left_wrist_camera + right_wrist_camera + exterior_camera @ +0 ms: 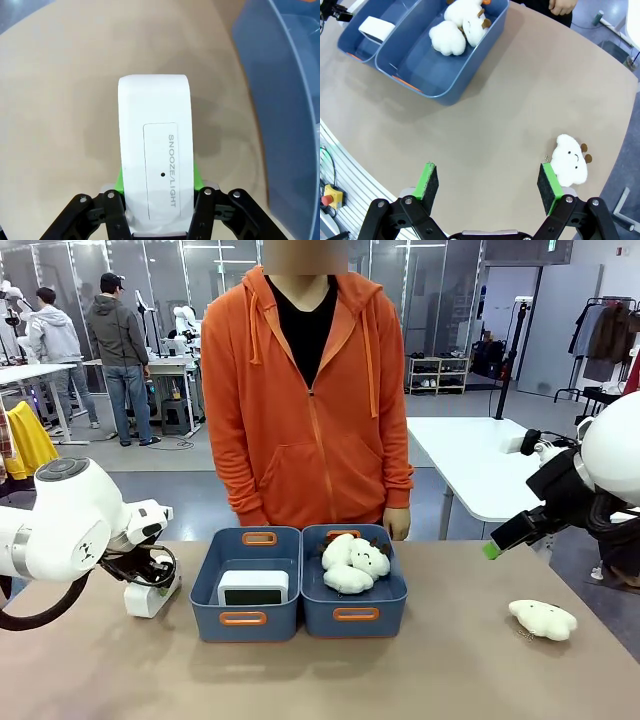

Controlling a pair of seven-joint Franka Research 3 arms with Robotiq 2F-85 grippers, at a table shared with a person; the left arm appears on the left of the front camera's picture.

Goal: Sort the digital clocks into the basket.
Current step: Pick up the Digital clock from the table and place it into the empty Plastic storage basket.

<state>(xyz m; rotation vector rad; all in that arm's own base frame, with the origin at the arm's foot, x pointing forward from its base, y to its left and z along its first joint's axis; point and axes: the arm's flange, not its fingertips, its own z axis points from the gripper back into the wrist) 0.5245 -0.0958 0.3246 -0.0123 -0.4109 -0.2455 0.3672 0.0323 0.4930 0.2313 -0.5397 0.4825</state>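
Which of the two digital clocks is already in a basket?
The clock lying in the left blue basket; the other clock is outside it, clamped in the left gripper.

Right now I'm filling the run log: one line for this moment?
left gripper: shut on clock | right gripper: open | second clock: in left basket

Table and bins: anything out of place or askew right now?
One plush toy lies loose on the table, right of the baskets, apart from the three in the right basket. One clock sits in the left basket; the left gripper holds the other clock.
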